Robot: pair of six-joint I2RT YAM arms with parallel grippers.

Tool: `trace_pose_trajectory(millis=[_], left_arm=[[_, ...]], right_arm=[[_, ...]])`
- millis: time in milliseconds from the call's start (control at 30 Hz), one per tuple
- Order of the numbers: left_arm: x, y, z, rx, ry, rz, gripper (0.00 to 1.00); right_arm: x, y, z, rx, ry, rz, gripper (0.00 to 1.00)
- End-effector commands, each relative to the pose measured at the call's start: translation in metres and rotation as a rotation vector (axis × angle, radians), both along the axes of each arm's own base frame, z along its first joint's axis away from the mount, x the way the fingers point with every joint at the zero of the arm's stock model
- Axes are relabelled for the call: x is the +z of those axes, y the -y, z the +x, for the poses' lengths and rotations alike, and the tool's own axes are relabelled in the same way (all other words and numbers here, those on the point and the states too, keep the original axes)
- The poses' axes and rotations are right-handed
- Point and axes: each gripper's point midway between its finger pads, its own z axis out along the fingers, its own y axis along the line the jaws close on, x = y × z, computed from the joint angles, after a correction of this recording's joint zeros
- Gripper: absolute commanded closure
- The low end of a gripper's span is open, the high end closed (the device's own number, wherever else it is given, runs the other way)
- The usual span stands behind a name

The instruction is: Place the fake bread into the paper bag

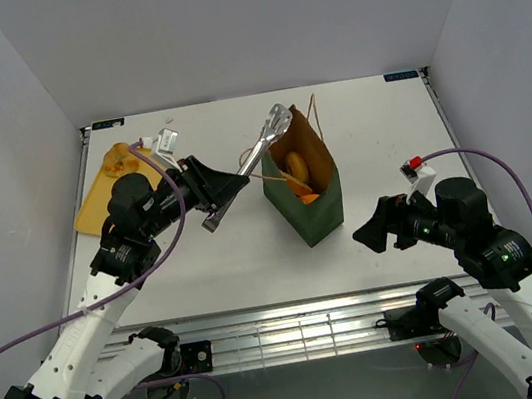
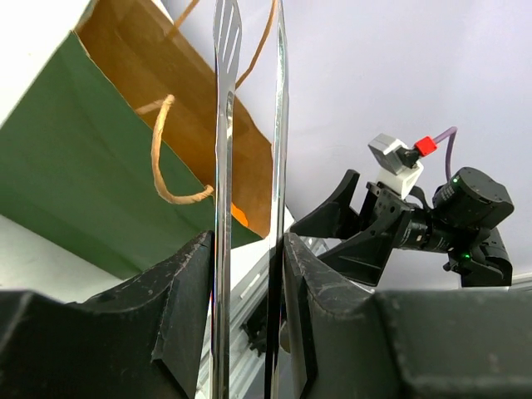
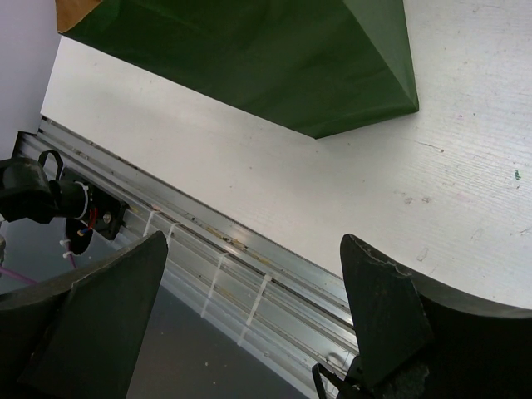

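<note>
Partly done: seeing bread (image 1: 297, 168) inside bag (image 1: 311, 215), one piece (image 1: 120, 163) left on tray (image 1: 95, 208). Holding tongs (image 1: 262, 144) clenched in left tool (image 1: 225, 198) over bag, with right tool (image 1: 372, 228) spread, empty.

Bag (image 1: 314, 214) mid-table w/ bread (image 1: 296, 167) in it. Tray (image 1: 95, 208) far left, bread piece (image 1: 119, 162) on it. Tongs (image 1: 260, 150) in left gripper (image 1: 230, 193), left of bag, tips by its far rim. Right gripper (image 1: 370, 229) near bag's right, apart.

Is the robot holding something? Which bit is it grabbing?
The left gripper squeezes the metal tongs around the middle of their length. The right gripper is open and holds nothing.
</note>
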Motion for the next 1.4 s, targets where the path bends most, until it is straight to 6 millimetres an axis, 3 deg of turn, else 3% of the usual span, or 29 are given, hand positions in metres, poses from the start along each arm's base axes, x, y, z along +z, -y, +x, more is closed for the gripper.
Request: trace_pose_trajectory(millis=[0,333,400,533,700,800,1000,1067,1133,1167,1200,1300,1333,1367], left_arm=[[0.033,-0.010,-0.006,0.032,0.099,-0.008,0.53],[0.050,-0.023,-0.004,0.107,0.144,0.027,0.53],[0.044,-0.030,-0.001,0.140,0.148,0.079,0.53],[0.050,-0.057,0.016,0.296,0.178,0.200,0.52],[0.038,-0.101,0.033,0.505,0.165,0.400,0.50],[0.027,-0.127,0.043,0.619,0.152,0.523,0.47],[-0.016,-0.163,0.064,0.747,0.084,0.721,0.44],[-0.023,-0.182,0.076,0.788,0.055,0.721,0.44],[-0.038,-0.186,0.085,0.747,0.020,0.699,0.44],[-0.040,-0.205,0.092,0.795,0.000,0.687,0.44],[-0.048,-0.205,0.099,0.768,-0.023,0.678,0.44],[-0.072,-0.237,0.116,0.818,-0.121,0.648,0.44],[-0.078,-0.234,0.119,0.800,-0.137,0.635,0.44],[-0.081,-0.251,0.125,0.834,-0.159,0.600,0.44]], right_arm=[[0.013,-0.001,0.004,0.005,0.056,0.008,0.10],[0.013,-0.001,0.005,0.009,0.058,0.003,0.10],[0.012,-0.002,0.005,0.012,0.059,0.004,0.10],[0.011,-0.003,0.006,0.018,0.058,0.004,0.10],[0.007,-0.004,0.008,0.025,0.055,-0.003,0.10],[0.004,-0.005,0.008,0.032,0.053,-0.005,0.10],[-0.004,-0.008,0.010,0.052,0.045,-0.008,0.10],[-0.004,-0.008,0.010,0.058,0.053,-0.007,0.10],[-0.007,-0.009,0.010,0.061,0.051,-0.007,0.10],[-0.006,-0.010,0.009,0.066,0.055,-0.005,0.10],[-0.006,-0.010,0.009,0.071,0.058,-0.003,0.10],[-0.007,-0.011,0.008,0.081,0.067,0.004,0.10],[-0.006,-0.012,0.008,0.086,0.070,0.006,0.10],[-0.007,-0.012,0.008,0.088,0.070,0.005,0.10]])
